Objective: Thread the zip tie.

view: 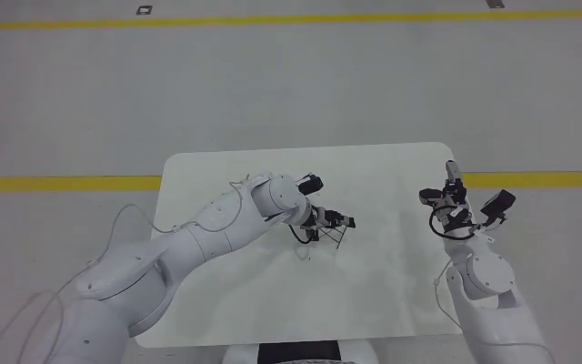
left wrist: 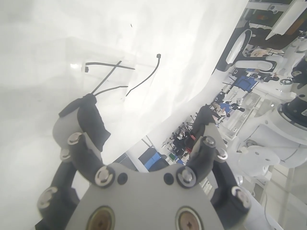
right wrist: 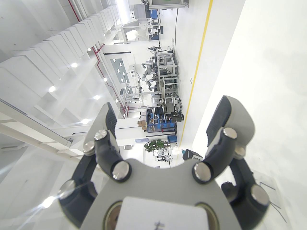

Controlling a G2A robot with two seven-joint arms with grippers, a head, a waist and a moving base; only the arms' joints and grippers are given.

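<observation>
Here, the left gripper (left wrist: 146,107) hovers, jaws apart, just beside loose zip ties (left wrist: 158,56) on the white table (view: 391,273), while the right gripper (right wrist: 166,107) is likewise spread wide.

No word or number can be read anywhere. A small dark floor marker (view: 144,9) beside the yellow line (view: 291,19) is too small to make out. A white label (right wrist: 163,213) on the base of the right gripper (right wrist: 167,102) bears a cut-off, unreadable mark.
</observation>
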